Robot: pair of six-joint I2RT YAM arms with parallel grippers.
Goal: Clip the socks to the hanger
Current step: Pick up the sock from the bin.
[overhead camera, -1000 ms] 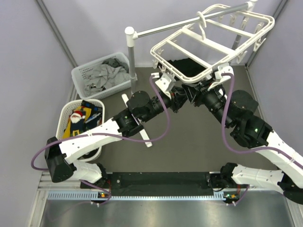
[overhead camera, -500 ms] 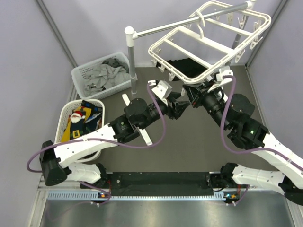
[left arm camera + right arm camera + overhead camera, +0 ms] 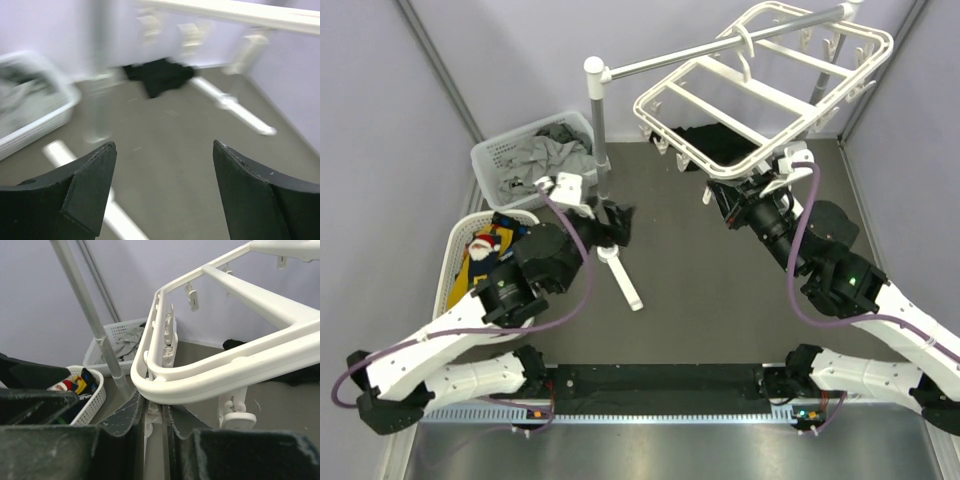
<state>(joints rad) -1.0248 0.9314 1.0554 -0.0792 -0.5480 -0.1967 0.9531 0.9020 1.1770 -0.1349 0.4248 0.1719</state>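
The white hanger [image 3: 760, 90] hangs by its hook from the grey pole, tilted, with small clips along its bars. My right gripper [image 3: 718, 197] reaches up under the frame's near corner. In the right wrist view it [image 3: 154, 407] is shut on a white clip [image 3: 153, 416] dangling below the hanger's rim [image 3: 210, 377]. The socks [image 3: 492, 255] lie in the round white basket at the left, also seen in the right wrist view [image 3: 75, 385]. My left gripper [image 3: 618, 226] hovers beside the pole's foot, open and empty, its view [image 3: 165, 150] blurred by motion.
A rectangular white basket [image 3: 488, 160] of pale grey cloths stands at the back left. The grey pole rack [image 3: 596, 110] rises mid-table, with white feet [image 3: 620, 275] on the floor. A black garment [image 3: 715, 140] lies under the hanger. Purple walls close in both sides.
The left arm has pulled back left from under the hanger, and its gripper has opened. The right gripper has closed on the clip and stayed in place. The hanger has tipped slightly.
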